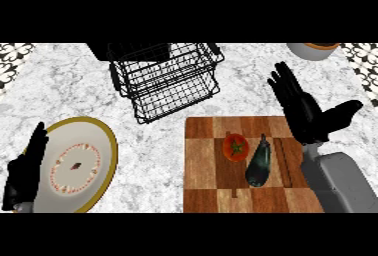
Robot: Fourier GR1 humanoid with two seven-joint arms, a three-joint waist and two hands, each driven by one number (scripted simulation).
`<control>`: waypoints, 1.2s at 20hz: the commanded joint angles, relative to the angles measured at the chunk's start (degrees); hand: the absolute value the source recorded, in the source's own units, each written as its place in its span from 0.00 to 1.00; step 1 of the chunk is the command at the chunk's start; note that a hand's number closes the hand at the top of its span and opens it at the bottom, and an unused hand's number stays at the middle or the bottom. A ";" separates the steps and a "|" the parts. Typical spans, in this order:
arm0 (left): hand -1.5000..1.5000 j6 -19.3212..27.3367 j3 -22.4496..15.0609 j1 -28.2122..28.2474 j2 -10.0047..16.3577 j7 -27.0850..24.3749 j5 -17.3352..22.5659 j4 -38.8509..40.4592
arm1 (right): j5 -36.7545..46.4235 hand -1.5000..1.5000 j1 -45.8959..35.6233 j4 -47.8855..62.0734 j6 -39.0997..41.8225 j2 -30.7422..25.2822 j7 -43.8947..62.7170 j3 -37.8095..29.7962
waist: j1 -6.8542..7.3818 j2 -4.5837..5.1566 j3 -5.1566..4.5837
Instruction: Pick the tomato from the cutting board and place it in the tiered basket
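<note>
Timber in light and dark brown squares makes up the checkered wooden cutting board (207,195), which lies nearest on the white-and-grey marble tabletop (151,160). Near the board's middle sits the round red tomato with a green stalk (236,146), and neither hand touches it. Just right of it on the board lies a glossy dark purple eggplant (259,162), its length running from the board's near side toward its far side at a slight tilt. I cannot tell whether it touches the tomato.

Well left of the board, a round white plate with a gold rim (92,132) lies on the tabletop. Farther left of the board, past the plate, the left robot hand (26,170) rests with straight fingers pointing up, holding nothing. Over the board's far right corner is the right robot hand (303,110), fingers straight and spread, thumb out to the side, empty.

Beyond the board's far left corner stands the black wire tiered basket (166,80). Farther still, past the board's far right corner, a pale grey round bowl (311,52) sits at the view's edge.
</note>
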 commanded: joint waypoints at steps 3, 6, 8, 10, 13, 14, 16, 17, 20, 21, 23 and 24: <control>0.50 -1.54 -4.86 -5.09 -0.33 -3.35 -4.44 -4.51 | 6.32 1.00 -5.63 -6.21 2.91 3.39 -6.30 7.83 | 0.10 -1.01 0.48; 0.50 -5.54 -9.39 -10.46 1.45 -4.85 -7.25 -9.09 | 11.13 1.00 -13.52 -11.59 5.39 5.69 -9.57 14.42 | 0.33 -1.70 0.46; 0.50 -4.68 -8.59 -7.57 1.03 -4.48 -6.42 -8.96 | 23.38 1.00 -6.03 -2.78 -15.38 -1.56 -2.72 5.69 | -4.27 -2.43 0.03; 0.50 -5.46 -11.13 -8.87 0.33 -4.48 -7.98 -10.34 | 24.01 0.00 -1.94 -2.00 -24.83 10.46 -5.92 8.29 | -1.57 -1.05 0.48; 0.50 -6.60 -12.31 -7.53 0.65 -0.17 -8.44 -15.89 | 29.38 0.00 1.84 -4.97 -28.58 13.88 -10.86 13.18 | -0.29 -1.03 0.51; 0.50 -7.13 -11.22 -9.40 1.89 2.09 -8.80 -17.55 | 32.07 0.00 -2.38 -6.10 -30.05 14.09 -5.01 13.95 | -0.20 -1.04 0.48; 0.50 -6.80 -11.46 -11.93 -1.01 3.63 -9.93 -15.78 | 35.09 0.00 -0.08 -10.54 -26.59 9.84 -0.65 15.78 | -0.64 -0.97 0.46; 0.50 -6.11 -12.41 -8.87 -0.70 4.99 -10.30 -20.04 | 36.55 0.00 0.42 -11.81 -25.00 7.96 3.70 17.41 | -0.44 -1.13 0.46; 0.50 -7.54 -9.88 -8.45 1.32 0.35 -8.35 -15.52 | 42.61 0.00 -0.90 -9.84 -19.69 2.03 18.67 22.16 | -1.73 -1.69 0.10; 0.50 -7.10 -10.94 -8.30 0.92 2.06 -9.03 -16.63 | 44.57 0.00 -0.47 -9.39 -18.12 -0.59 21.83 22.60 | -2.22 -2.02 0.05; 0.50 -6.72 -10.46 -8.02 1.20 1.40 -9.29 -16.49 | 48.72 0.00 -1.59 -7.78 -14.31 -4.36 28.44 24.14 | -2.34 -2.25 -0.17; 0.50 -6.54 -10.32 -8.13 1.10 1.86 -9.14 -17.33 | 50.74 0.00 -1.53 -8.26 -12.91 -5.42 32.06 25.24 | -2.52 -2.52 -0.18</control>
